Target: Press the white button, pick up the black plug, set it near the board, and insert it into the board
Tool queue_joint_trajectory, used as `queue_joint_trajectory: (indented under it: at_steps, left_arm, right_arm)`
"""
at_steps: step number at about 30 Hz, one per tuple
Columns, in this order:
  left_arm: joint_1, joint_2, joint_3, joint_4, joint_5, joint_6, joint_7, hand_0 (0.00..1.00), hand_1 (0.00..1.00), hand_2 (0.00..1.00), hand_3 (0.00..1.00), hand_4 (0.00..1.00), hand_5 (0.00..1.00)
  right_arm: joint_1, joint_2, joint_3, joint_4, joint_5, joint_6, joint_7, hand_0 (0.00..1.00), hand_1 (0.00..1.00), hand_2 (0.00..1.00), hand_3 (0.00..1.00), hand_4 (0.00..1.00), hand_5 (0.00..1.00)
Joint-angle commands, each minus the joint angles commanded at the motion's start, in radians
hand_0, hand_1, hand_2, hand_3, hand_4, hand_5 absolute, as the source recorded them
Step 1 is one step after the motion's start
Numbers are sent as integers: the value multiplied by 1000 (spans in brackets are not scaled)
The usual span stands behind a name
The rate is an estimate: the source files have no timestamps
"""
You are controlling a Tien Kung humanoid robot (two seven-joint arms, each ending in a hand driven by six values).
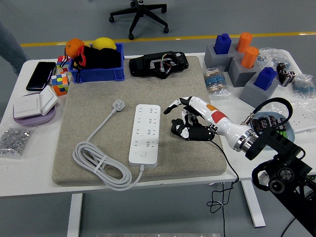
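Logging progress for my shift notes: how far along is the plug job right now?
Whether the button was pressed cannot be told. In hand: the right hand is closed around the black plug above the mat, right of the white power strip. Left: moving the plug nearer and inserting it; the strip's sockets look empty.

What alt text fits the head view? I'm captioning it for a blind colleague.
The robot's right hand holds a black plug above a beige mat, just right of a white power strip with its coiled white cable.
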Motion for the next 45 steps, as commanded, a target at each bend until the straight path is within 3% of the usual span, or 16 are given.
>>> queue_joint_trajectory:
  at_steps: [9, 16, 22, 32, 45]
  left_arm:
    - [1, 2, -1, 0, 3, -1, 0, 466, 499, 513, 577, 599, 256]
    - [0, 2, 4, 0, 2, -1, 0, 466, 500, 513, 577, 599, 256]
    - [-2, 5, 8, 0, 3, -2, 2, 466, 500, 513, 577, 599, 256]
    - [2, 7, 6, 0, 9, -4, 6, 466, 500, 513, 577, 599, 256]
    - [0, 5, 40, 0, -18, -2, 0, 466, 500, 511, 577, 599, 257]
  right_arm:
    - [56, 35, -114, -37, -72, -5, -34, 2, 2, 105, 644, 234, 2]
    - [104, 58, -198, -98, -106, -93, 30, 2, 2, 106, 637, 210, 2]
    - [129, 75, -251, -164, -171, -131, 52, 2, 2, 105, 630, 196, 2]
    - [146, 85, -326, -303, -183, -162, 83, 2, 2, 105, 629, 193, 2]
    - [165, 119, -384, -399, -187, -176, 95, 2, 2, 106, 627, 184, 2]
